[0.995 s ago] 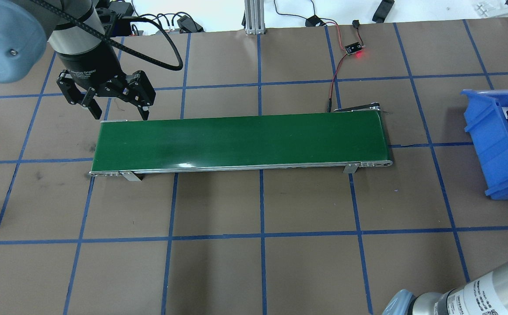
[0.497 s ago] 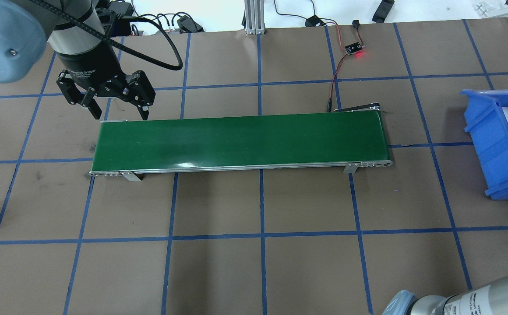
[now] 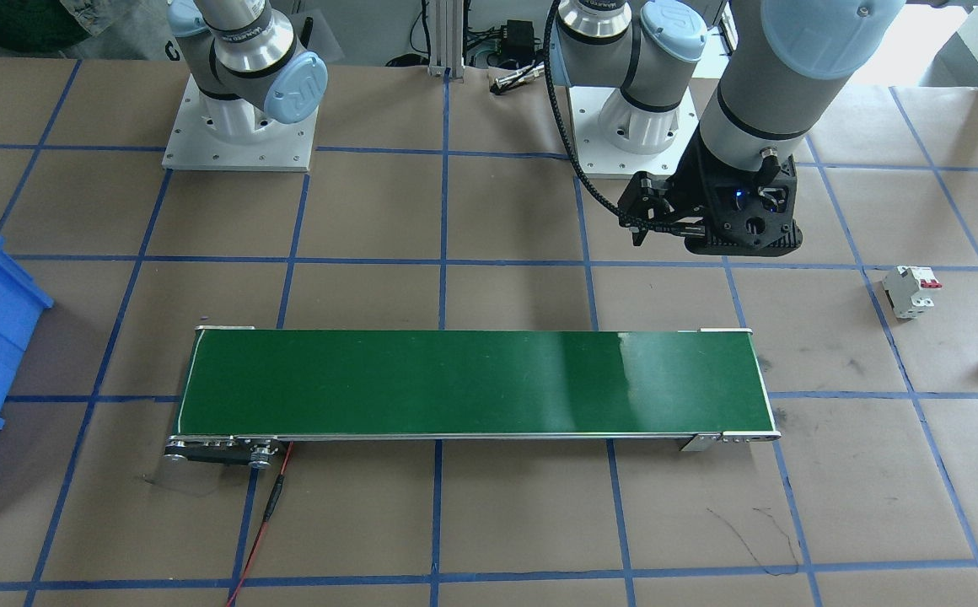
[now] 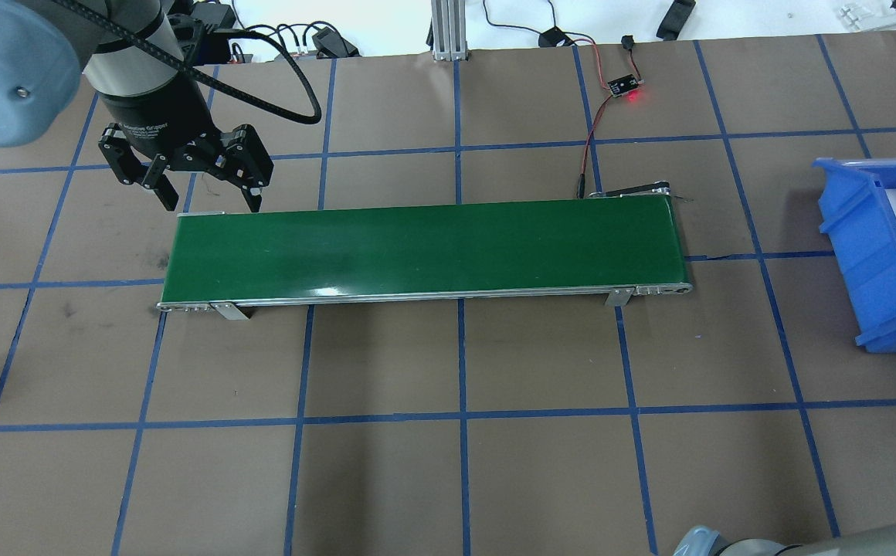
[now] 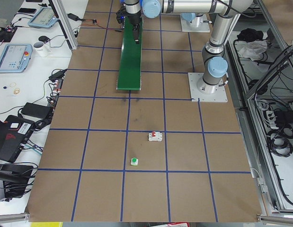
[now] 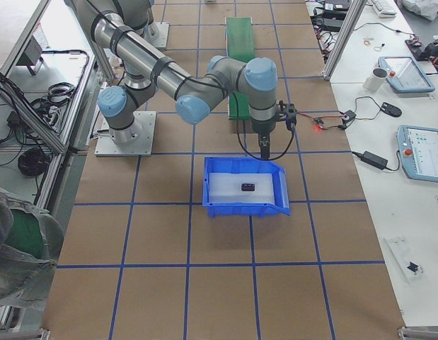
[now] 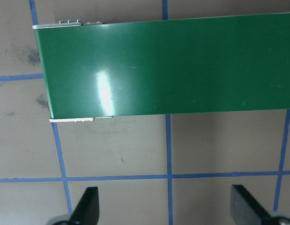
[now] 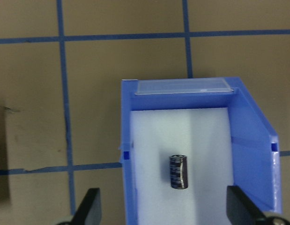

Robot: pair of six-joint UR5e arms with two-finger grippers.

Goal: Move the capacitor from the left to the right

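Spotting the capacitor (image 8: 179, 172) on its side in the bin (image 8: 248, 126) below the wide-spread right claw (image 8: 164, 206), left claw (image 4: 212, 205) also spread near the belt (image 4: 417, 247) end; looks light, stiff, smooth, prone to rolling, so best pinched across the barrel mid-length

left arm (image 3: 780, 76) and right arm (image 3: 240, 51): silver-grey tubes, pale blue joint caps (image 3: 293, 88), white screwed base plates (image 3: 194, 147). left gripper (image 4: 212, 203) black, white lettering on collar; ribbed black cable (image 4: 313, 117) attached.
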